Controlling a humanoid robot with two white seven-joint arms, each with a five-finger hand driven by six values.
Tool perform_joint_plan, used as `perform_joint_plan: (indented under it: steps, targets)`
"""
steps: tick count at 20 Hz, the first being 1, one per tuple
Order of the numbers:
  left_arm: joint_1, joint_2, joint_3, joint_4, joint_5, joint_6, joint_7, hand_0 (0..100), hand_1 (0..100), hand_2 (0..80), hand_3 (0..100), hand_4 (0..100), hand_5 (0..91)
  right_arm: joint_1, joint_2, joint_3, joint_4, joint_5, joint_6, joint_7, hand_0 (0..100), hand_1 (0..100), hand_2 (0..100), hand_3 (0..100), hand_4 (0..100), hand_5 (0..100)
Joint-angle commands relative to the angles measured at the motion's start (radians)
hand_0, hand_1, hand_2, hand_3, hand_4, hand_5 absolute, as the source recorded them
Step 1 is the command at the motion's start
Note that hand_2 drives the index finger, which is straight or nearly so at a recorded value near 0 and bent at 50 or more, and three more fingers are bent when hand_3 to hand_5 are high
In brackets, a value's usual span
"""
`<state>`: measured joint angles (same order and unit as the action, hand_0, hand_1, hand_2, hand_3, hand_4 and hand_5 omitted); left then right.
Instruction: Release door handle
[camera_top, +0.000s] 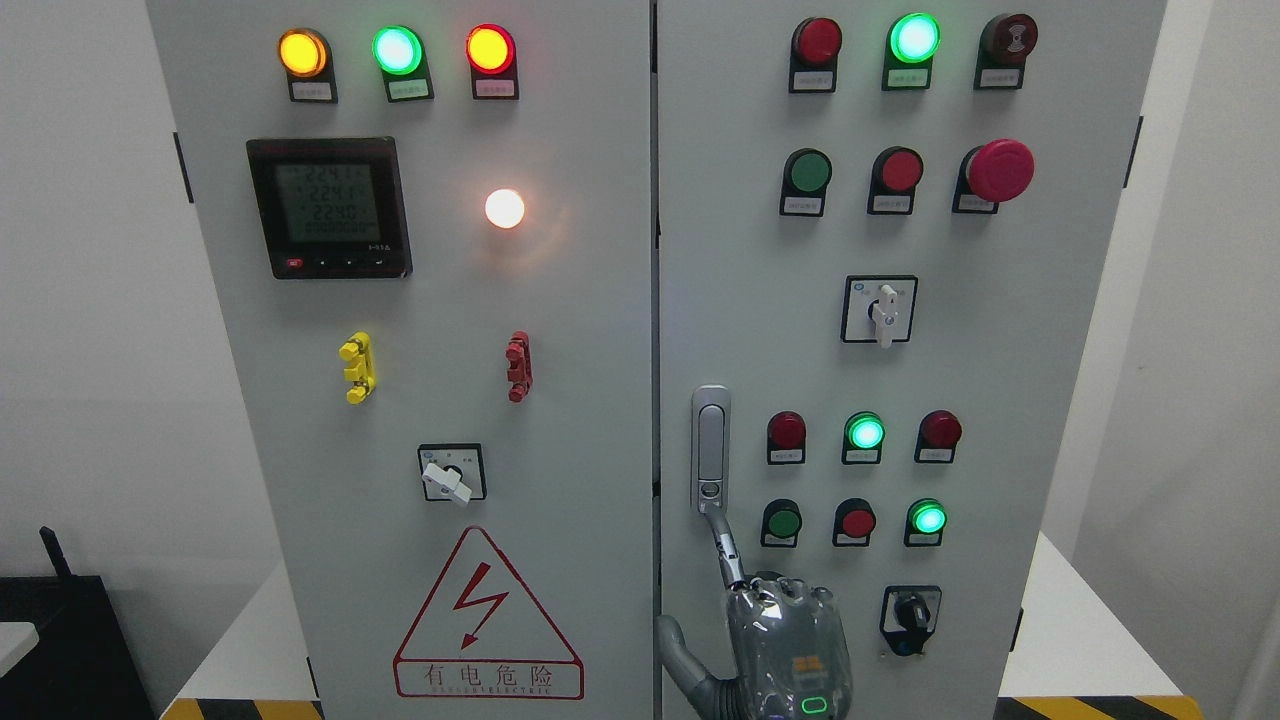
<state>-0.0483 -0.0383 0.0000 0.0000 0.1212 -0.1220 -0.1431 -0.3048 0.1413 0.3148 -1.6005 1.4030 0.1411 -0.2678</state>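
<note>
**Pale walls, grey cabinet: one finger touching the foot of the door handle**

Pale walls are framing a two-door electrical cabinet (560, 300), and the robot is working low on its right door (1040, 330).

The right hand (785, 640) is rising from the bottom edge with its back to the camera. One finger (728, 555) is stretching up and left so that its tip is meeting the lower end of the door handle (710, 450). Nothing is wrapping around the handle. The hand is holding nothing, and its other fingers are sitting low near the palm, too hidden to read clearly. The thumb (672, 640) is jutting out to the left, reaching the door seam.

The handle is lying flat and upright in its plate, just right of the seam between the doors. That suggests it is seated and the grip is all but given up; only drawing that fingertip away looks left to do.

Further out, the indicator lamps (865, 432) are glowing just right of the handle, and a black selector switch (910, 615) is sitting beside the hand, so pulling straight back should be avoiding both. The left hand is not showing.
</note>
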Motion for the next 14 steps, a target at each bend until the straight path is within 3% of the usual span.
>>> perform_joint_plan:
  steps: [1, 14]
  targets:
    - [-0.001, 0.0, 0.011, 0.017, 0.0, 0.001, 0.0, 12, 39, 0.0, 0, 0, 0.0, -0.001, 0.0, 0.0, 0.001, 0.001, 0.002, 0.001, 34, 28, 0, 100, 98, 100]
    - [0.001, 0.0, 0.011, 0.017, 0.0, 0.001, 0.0, 12, 39, 0.0, 0, 0, 0.0, 0.003, 0.001, 0.0, 0.002, 0.001, 0.002, 0.002, 34, 28, 0, 100, 100, 100]
